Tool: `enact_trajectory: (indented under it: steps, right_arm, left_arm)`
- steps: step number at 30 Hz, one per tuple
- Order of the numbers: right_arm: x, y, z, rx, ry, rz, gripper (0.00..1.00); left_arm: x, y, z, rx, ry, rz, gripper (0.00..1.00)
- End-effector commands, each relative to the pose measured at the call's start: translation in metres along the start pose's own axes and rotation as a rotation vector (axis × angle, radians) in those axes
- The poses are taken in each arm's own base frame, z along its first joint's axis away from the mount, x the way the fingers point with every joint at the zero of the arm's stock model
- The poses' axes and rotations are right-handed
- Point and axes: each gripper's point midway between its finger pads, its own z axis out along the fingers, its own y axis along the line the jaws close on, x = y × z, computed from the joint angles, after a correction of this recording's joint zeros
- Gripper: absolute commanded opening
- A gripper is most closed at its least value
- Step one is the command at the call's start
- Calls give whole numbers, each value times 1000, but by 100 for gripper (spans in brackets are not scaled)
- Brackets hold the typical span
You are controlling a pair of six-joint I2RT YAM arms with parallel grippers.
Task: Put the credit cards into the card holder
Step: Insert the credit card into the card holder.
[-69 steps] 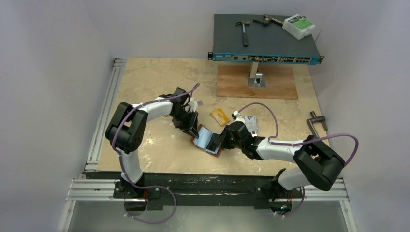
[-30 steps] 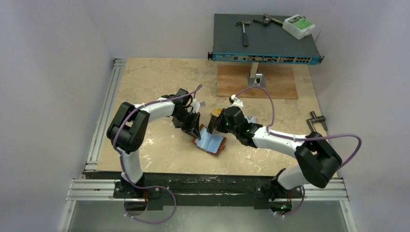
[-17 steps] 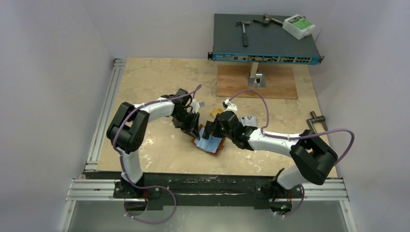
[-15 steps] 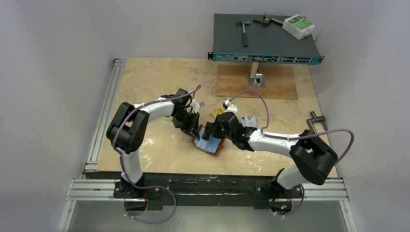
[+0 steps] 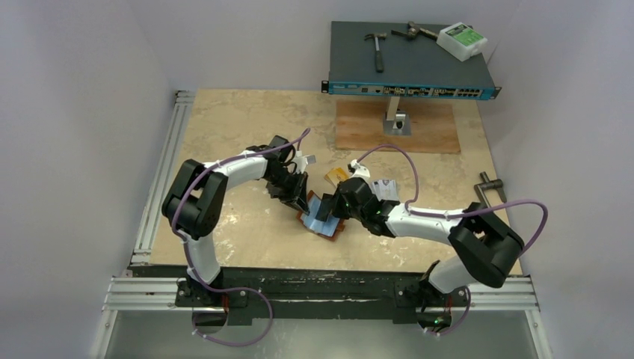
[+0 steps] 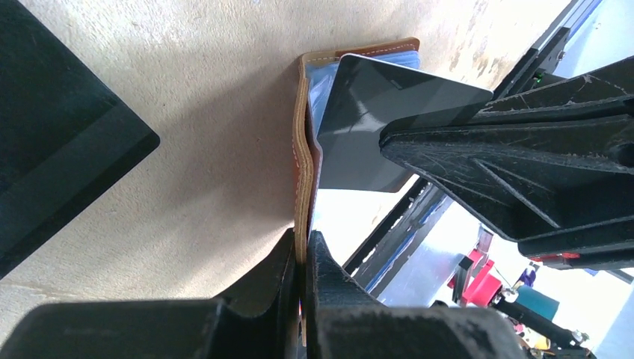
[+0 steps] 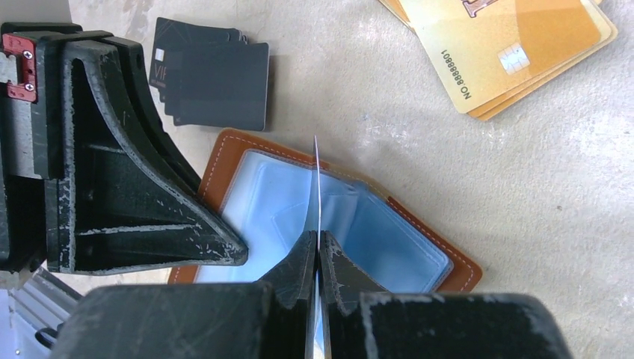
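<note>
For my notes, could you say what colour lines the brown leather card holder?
The card holder is lined light blue; best in right wrist view.

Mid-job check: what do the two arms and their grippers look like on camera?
The left arm and right arm match: white shells between bulky black joint housings. A purple cable runs along each, from base to wrist. The left gripper and right gripper are black, with wedge-shaped, scuffed fingers. A red plate with screws sits on the left gripper's body.
</note>
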Motion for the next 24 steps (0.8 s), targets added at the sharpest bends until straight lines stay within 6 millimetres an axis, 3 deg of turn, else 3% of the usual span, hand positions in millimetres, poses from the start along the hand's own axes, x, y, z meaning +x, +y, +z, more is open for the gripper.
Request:
enact_trajectory:
  steps: [1,6,10,13,19,24]
  right_arm:
    - [-5,-10,-12,44,-26,-9,0]
    - [-39,3,-46,18,-127,-26,0]
    - [-52,6,-62,24,-158,-34,0]
    - [-58,15,-60,4,-172,-43,0]
    - [-51,45,-36,-57,-125,-50,0]
    - [-32,35,-25,-51,-80,-11,0]
  left_arm:
    - [-8,-18,-14,64,-51,40,0]
    - [-5,-2,-11,-10,-42,22,0]
    - [-5,2,-10,-30,-41,12,0]
    - [-6,4,-10,-37,-43,9,0]
    - [-4,4,-11,-41,-46,11,0]
    - [-3,7,-10,-55,-42,8,0]
